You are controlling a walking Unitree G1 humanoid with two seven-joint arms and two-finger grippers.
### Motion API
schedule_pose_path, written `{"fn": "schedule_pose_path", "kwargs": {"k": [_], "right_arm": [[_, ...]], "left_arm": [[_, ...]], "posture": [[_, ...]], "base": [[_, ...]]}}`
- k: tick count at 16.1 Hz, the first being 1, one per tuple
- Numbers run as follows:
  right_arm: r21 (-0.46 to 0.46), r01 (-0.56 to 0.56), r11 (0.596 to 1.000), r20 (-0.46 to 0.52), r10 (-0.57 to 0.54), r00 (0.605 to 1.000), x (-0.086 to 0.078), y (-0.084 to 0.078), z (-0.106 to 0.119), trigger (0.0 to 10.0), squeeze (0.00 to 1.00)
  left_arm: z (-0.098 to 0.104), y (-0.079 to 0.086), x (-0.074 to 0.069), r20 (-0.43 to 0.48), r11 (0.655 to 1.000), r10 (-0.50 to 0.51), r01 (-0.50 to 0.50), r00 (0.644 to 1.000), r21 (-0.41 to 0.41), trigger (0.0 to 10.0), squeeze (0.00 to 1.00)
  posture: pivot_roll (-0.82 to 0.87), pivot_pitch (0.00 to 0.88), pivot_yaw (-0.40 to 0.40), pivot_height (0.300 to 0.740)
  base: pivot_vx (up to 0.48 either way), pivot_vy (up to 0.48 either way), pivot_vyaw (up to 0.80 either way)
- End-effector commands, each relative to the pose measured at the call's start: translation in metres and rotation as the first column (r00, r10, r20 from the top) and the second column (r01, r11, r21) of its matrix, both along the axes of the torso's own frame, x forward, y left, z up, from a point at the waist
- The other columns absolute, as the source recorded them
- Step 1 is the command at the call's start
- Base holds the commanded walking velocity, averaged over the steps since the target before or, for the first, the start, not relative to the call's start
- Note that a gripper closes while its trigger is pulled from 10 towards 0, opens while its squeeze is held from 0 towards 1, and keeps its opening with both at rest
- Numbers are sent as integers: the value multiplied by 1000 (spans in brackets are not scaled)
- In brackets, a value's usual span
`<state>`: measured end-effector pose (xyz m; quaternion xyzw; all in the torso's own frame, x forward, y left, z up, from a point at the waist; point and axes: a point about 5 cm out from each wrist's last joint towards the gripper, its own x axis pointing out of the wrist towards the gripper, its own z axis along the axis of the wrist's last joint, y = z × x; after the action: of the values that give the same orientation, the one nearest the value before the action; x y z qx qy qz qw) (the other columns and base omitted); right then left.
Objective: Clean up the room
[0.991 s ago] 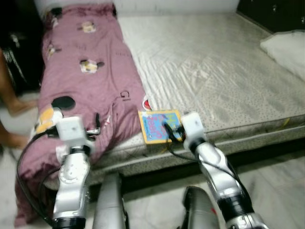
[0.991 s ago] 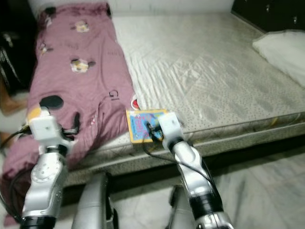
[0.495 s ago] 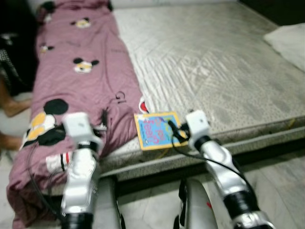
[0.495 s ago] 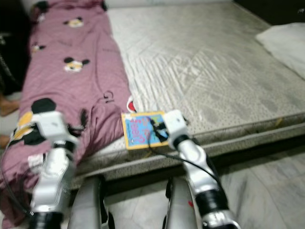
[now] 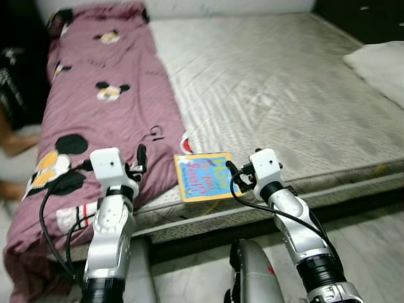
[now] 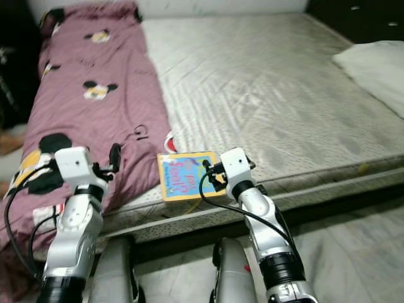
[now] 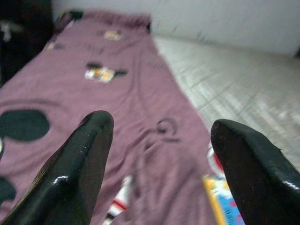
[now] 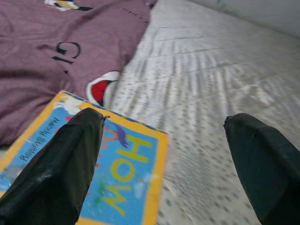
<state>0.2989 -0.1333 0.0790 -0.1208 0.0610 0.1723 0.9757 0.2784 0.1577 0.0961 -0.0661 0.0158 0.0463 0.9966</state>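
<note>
A maroon blanket [image 5: 101, 107] with cartoon mice covers the bed's left strip and spills over the near edge. The left gripper [image 7: 159, 154] hovers above it, fingers spread wide. Just beside the blanket's hem, a yellow-bordered children's book [image 5: 203, 176] lies flat at the mattress [image 5: 284, 95] edge. The right gripper [image 8: 164, 154], fingers wide apart, hangs over the book's right side. Bare mattress stretches rightward to a white pillow [image 5: 379, 63].

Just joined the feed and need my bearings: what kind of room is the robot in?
Most likely a bedroom. A wide mattress lies low above the floor, a maroon cartoon-print blanket is spread along one side of it, and a white pillow sits at the far edge.
</note>
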Motion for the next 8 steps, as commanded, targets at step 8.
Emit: {"fn": "schedule_pose_path", "kwargs": {"k": [8], "right_arm": [[-57, 95, 994, -49, -98, 994, -25, -44, -4, 10000, 0]], "left_arm": [[-22, -18, 18, -119, 1000, -20, 17, 993, -21, 10000, 0]], "posture": [[-150, 68, -23, 575]], "base": [[0, 0, -454]]}}
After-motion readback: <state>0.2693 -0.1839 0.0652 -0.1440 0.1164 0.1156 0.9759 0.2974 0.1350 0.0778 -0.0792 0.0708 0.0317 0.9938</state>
